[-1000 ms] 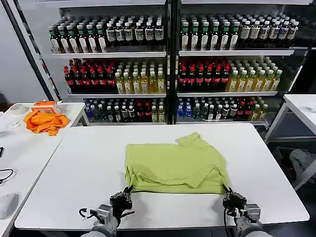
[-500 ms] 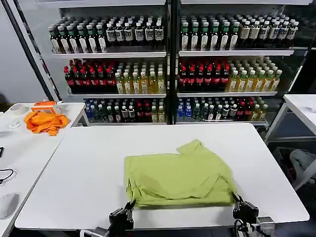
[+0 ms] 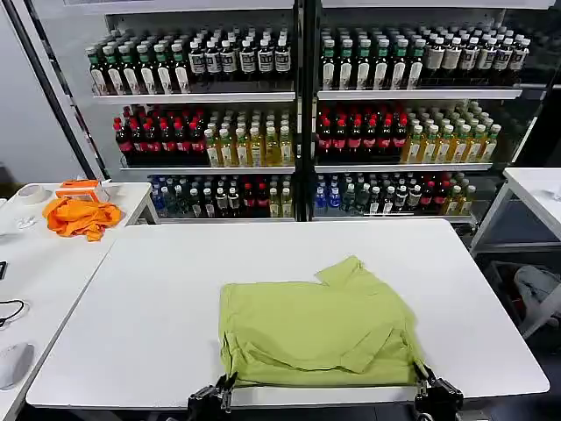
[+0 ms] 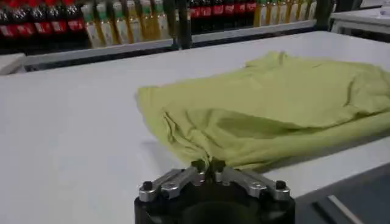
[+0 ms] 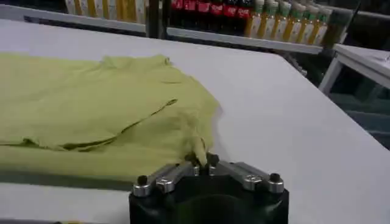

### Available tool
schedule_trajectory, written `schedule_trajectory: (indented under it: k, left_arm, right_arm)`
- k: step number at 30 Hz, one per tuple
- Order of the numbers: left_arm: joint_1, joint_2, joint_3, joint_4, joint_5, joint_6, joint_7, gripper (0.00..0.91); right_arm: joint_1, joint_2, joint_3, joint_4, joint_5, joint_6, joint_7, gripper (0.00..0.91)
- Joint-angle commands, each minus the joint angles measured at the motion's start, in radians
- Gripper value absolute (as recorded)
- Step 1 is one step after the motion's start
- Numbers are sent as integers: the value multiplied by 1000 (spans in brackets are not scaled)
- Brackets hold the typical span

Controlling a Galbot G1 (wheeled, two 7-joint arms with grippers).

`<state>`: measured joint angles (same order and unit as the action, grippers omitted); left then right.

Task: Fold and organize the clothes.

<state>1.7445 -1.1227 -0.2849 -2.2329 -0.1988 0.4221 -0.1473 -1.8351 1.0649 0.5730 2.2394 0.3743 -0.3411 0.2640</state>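
The clothes, a light yellow-green T-shirt (image 3: 316,331), lie partly folded near the front edge of the white table (image 3: 158,298), one sleeve sticking out toward the back. My left gripper (image 3: 225,386) is shut on the shirt's near left corner (image 4: 204,159) at the table's front edge. My right gripper (image 3: 422,379) is shut on the near right corner (image 5: 198,152). In the left wrist view the shirt (image 4: 274,103) spreads away from the left gripper (image 4: 207,165); in the right wrist view the shirt (image 5: 91,103) lies beyond the right gripper (image 5: 201,161).
An orange cloth (image 3: 81,216) and an orange box (image 3: 79,188) lie on a side table at the far left. Shelves of bottles (image 3: 298,114) stand behind the table. Another white table (image 3: 539,189) stands at the right.
Both grippers have drawn back toward the table's front edge, dragging the shirt with them by its near corners. The shirt now lies closer to the front edge.
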Motion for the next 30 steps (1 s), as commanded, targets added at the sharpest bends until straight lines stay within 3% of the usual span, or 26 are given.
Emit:
schedule_trajectory:
  k: [1,7,9,11,18,30]
  left_arm:
    - [12,44,-93,-92,-6,27,5,907]
    - [42,50,-203,-167,-51,22,-13,907]
    - [-74,77,-211,-153,-108,53,-10,907]
    - [-166,109,-175,-86,-134,58,-14,907]
    - [-434,142,-34,186,-214,55,-38,907]
    - [-793,40,160,487,-267,114,-96,907]
  right_arm:
    - [27,-9,17,102,9,-12,0,907]
    - [159,-38,-25,87,47,-11,38,907]
    - [264,-61,-82,36,106,-39,60,907]
    - [462,-66,-164,-85,127,-73,76,907]
    - [758,-42,-301,-357,239,-104,89,907]
    - [1108,90,-471,-733,257,-130,87,907]
